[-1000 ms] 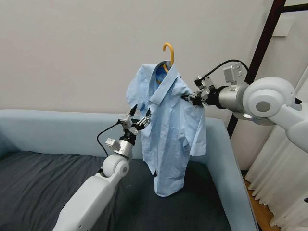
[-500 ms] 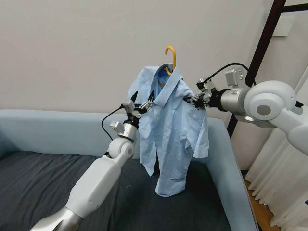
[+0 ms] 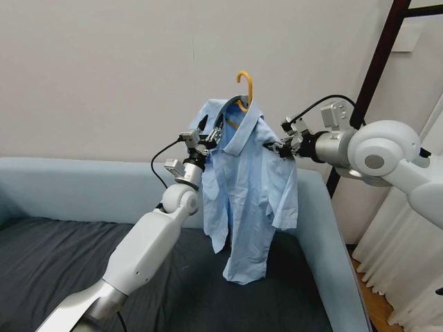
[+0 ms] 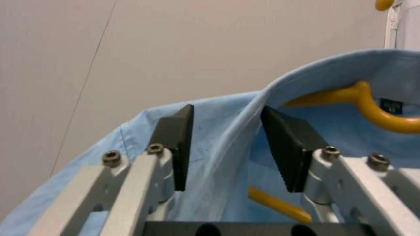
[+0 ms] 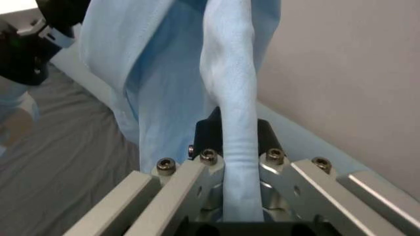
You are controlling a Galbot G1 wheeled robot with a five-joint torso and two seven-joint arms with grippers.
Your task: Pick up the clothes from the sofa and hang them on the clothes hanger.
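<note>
A light blue shirt [image 3: 252,187] hangs on a yellow hanger [image 3: 242,79] held in the air above the sofa [image 3: 69,183]. My right gripper [image 3: 272,144] is shut on the shirt's shoulder; in the right wrist view [image 5: 239,142] a fold of blue cloth [image 5: 236,98] is pinched between its fingers. My left gripper [image 3: 211,131] is up at the other side of the collar, open. In the left wrist view [image 4: 226,147] a collar fold [image 4: 229,142] runs between the spread pads [image 4: 178,145], with the yellow hanger [image 4: 367,101] just beyond.
The sofa has a pale blue back and arm and a dark grey seat cushion [image 3: 55,270] below the shirt. A dark slanted pole [image 3: 377,69] rises at the right, with white curtains [image 3: 415,277] beside it. A plain wall [image 3: 104,69] stands behind.
My left arm has lifted and reached forward, bringing its open gripper from beside the shirt's front up to the collar. The shirt and right gripper shifted only slightly.
</note>
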